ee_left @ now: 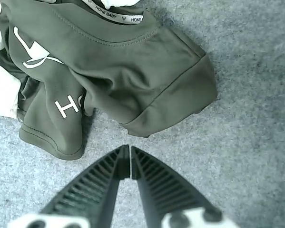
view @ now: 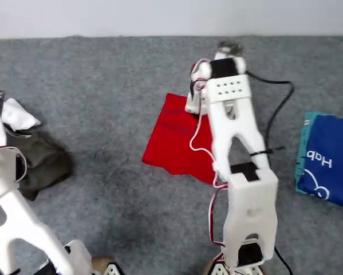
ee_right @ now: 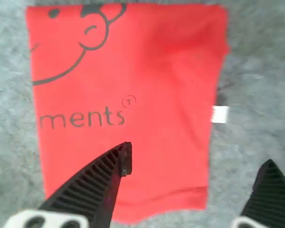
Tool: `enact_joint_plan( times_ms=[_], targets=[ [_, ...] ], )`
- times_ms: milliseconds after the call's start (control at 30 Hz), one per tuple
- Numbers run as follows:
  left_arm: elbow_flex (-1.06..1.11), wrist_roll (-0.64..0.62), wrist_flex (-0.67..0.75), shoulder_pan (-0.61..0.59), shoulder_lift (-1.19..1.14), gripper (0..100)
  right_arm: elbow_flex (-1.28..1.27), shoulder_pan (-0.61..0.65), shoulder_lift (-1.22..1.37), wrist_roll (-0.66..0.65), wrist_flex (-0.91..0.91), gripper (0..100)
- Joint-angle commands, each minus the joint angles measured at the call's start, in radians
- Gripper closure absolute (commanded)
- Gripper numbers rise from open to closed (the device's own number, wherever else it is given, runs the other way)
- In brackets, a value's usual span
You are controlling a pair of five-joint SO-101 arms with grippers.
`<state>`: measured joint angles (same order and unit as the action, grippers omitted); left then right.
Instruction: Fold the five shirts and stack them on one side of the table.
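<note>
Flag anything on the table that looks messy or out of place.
The olive shirt lies crumpled in a heap, tangled with a white garment, unlike the red shirt and blue shirt, which lie flat.

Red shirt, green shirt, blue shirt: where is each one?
red shirt (ee_right: 132,85), right wrist view, middle of the cloth.
green shirt (ee_left: 128,71), left wrist view, chest below the collar.
blue shirt (view: 337,138), high view, front above the white print.

Open table (view: 108,114) between olive shirt (view: 42,160), red shirt (view: 174,140).
</note>
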<state>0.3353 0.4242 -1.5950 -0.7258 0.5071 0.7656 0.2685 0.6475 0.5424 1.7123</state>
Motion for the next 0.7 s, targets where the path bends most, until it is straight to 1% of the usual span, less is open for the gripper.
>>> enact_joint_plan(
  times_ms=[0,100,200,400,567,600,667],
  targets=[
    [-0.004,0.002,0.02,0.011,0.026,98,0.008,0.039,0.054,0.023,-0.059,63.0],
    [-0.004,0.002,0.02,0.011,0.026,98,0.008,0.044,0.124,0.023,-0.114,65.9],
    [-0.004,0.002,0.02,0.011,0.026,98,0.008,0.019,0.193,0.023,-0.153,68.0],
    [-0.004,0.002,0.02,0.011,0.025,98,0.008,-0.035,0.315,0.021,-0.206,68.0],
    [-0.004,0.002,0.025,0.011,0.025,98,0.018,-0.045,0.321,0.015,-0.2,68.2],
    [-0.002,0.002,0.032,0.011,0.025,98,0.018,-0.045,0.323,0.015,-0.199,69.4],
    [0.013,0.002,0.044,0.011,0.025,98,0.018,-0.048,0.325,0.015,-0.18,75.7]
  ],
)
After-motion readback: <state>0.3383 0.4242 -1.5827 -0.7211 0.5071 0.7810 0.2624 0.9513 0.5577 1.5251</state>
